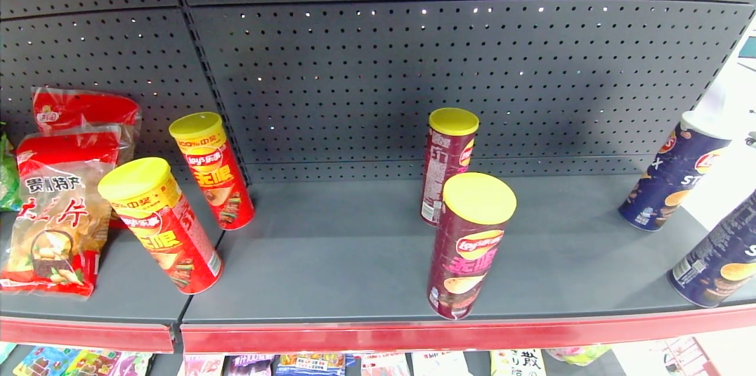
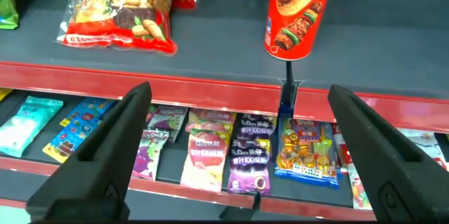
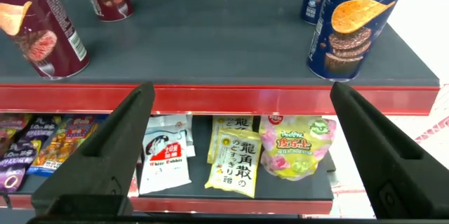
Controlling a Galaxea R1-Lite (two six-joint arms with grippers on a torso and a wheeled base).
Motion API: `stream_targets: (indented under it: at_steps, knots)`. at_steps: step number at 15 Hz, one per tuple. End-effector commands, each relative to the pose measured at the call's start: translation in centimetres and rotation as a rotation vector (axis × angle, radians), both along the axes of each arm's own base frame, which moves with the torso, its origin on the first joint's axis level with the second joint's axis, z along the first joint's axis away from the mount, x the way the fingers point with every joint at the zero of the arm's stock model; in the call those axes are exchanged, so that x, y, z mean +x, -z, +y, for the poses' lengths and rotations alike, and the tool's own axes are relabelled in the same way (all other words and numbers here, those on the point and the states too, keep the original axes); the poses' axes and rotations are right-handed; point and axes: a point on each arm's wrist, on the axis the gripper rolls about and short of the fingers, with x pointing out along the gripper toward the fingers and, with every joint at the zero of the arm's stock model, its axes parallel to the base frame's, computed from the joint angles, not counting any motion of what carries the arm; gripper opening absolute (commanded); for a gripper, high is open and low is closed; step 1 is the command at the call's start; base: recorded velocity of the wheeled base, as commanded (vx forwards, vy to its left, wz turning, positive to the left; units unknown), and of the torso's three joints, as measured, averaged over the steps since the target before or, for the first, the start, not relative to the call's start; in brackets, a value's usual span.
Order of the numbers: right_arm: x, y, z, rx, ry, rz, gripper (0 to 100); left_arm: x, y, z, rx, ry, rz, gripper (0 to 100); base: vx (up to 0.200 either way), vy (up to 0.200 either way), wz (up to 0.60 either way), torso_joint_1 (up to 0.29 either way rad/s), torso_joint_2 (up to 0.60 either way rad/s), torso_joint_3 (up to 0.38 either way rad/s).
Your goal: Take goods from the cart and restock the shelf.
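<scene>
Six crisp cans stand on their bases on the grey shelf [image 1: 354, 246], in three pairs by colour. Two are red with yellow lids, at the left: the front red can [image 1: 159, 225] near the shelf's red front strip [image 1: 413, 334], the back red can [image 1: 212, 169] close to the pegboard panel [image 1: 413, 81]. Two are maroon with yellow lids, near the middle: the front maroon can [image 1: 469, 246] and, just behind it, the back maroon can [image 1: 447, 163]. Two are dark blue, at the right end: the rear blue can [image 1: 673, 172] and the near blue can [image 1: 717, 258], which is cut by the head view's edge.

Two red snack bags sit left of the red cans, the front bag [image 1: 56, 216] overlapping the rear bag [image 1: 82, 113], with two green bags [image 1: 7, 178] at the very edge.

Both pincers hang before the red strip with fingers spread wide and nothing between them. The left gripper [image 2: 238, 94] is level with the strip below the front red can. The right gripper [image 3: 242, 90] is between the maroon and blue pairs. Beyond them, the lower shelf carries a row of sweet packets [image 2: 210, 147], one white packet [image 3: 165, 161], two yellow packets [image 3: 235, 157] and one green-and-pink bag [image 3: 298, 147].
</scene>
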Motion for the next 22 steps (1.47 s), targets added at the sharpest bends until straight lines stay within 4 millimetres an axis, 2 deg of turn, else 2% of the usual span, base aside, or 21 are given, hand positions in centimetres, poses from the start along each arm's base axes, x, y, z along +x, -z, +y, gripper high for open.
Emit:
stream_targets:
  at_steps: [1, 5, 8, 12, 22]
  knots:
    - [-0.01, 0.00, 0.00, 0.000, -0.001, -0.002, 100, 0.01, -0.01, 0.00, 0.000, -0.001, 0.001, 100, -0.200, 0.000, 0.00, -0.002, 0.00, 0.007]
    - [-0.01, 0.00, 0.00, 0.000, -0.001, -0.002, 100, 0.01, -0.01, 0.00, 0.001, -0.001, 0.001, 100, -0.200, 0.000, 0.00, 0.006, 0.00, -0.001]
    - [-0.01, 0.00, 0.00, 0.000, -0.001, -0.002, 100, 0.02, -0.01, 0.00, 0.001, 0.001, 0.001, 100, 0.000, 0.000, 0.00, 0.000, 0.00, 0.000]
    - [-0.01, 0.00, 0.00, 0.000, -0.001, -0.002, 100, 0.02, -0.01, 0.00, 0.001, 0.001, 0.001, 100, 0.000, -0.200, 0.00, 0.008, 0.00, 0.002]
    - [-0.01, 0.00, 0.00, 0.000, -0.001, -0.002, 100, 0.02, -0.01, 0.00, 0.001, 0.001, 0.001, 100, 0.000, 0.000, 0.00, 0.000, 0.00, 0.000]
